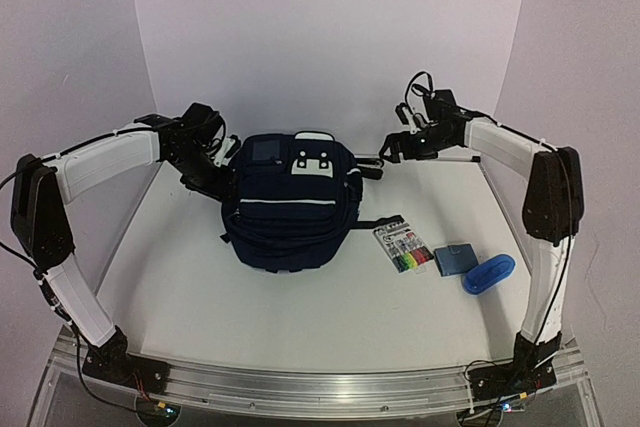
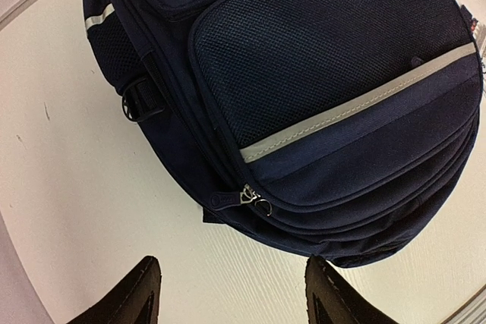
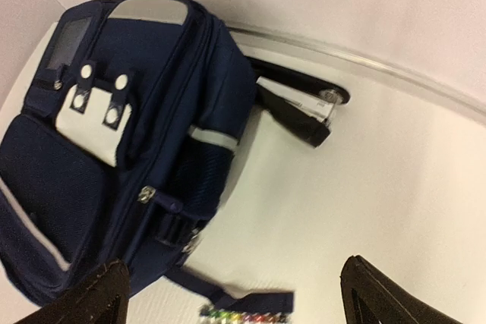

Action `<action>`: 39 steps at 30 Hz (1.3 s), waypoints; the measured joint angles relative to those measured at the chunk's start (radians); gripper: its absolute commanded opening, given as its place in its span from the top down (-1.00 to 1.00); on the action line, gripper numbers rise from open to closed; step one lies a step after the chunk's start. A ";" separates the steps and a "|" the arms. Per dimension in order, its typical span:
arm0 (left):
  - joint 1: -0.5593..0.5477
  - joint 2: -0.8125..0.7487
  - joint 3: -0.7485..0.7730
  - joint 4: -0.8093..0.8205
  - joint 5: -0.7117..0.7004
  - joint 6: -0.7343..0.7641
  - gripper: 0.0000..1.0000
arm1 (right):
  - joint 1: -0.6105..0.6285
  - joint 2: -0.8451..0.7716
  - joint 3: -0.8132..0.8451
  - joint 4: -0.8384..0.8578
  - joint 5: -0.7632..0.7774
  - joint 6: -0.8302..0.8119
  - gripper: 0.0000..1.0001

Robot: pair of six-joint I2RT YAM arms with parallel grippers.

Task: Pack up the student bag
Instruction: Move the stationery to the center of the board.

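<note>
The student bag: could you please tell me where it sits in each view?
Top external: student bag at the picture's centre.
Left wrist: student bag fills the upper right.
Right wrist: student bag fills the left half.
Shared landmark: its mesh front pocket.

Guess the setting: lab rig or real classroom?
Probably a lab rig: white table, white backdrop panels, left arm and right arm bolted to an aluminium rail, student bag beside a marker pack.

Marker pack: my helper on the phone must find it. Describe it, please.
Find the navy student bag, centre of the top view. Three small things lie in a row on its right; the marker pack is nearest the bag. It alone shows coloured pens; its neighbours, a box and a case, are plain blue.
</note>
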 measured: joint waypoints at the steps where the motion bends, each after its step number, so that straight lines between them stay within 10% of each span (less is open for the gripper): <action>1: 0.000 0.000 0.000 0.000 0.000 -0.006 -0.32 | -0.003 0.027 0.026 -0.002 0.012 -0.030 -0.87; 29: -0.043 0.023 0.031 -0.046 -0.009 -0.036 -0.33 | 0.012 0.616 0.575 -0.009 0.158 -0.464 -0.62; 39: -0.065 0.033 0.053 -0.080 -0.034 -0.042 -0.33 | 0.020 0.668 0.582 0.075 0.191 -0.492 -0.04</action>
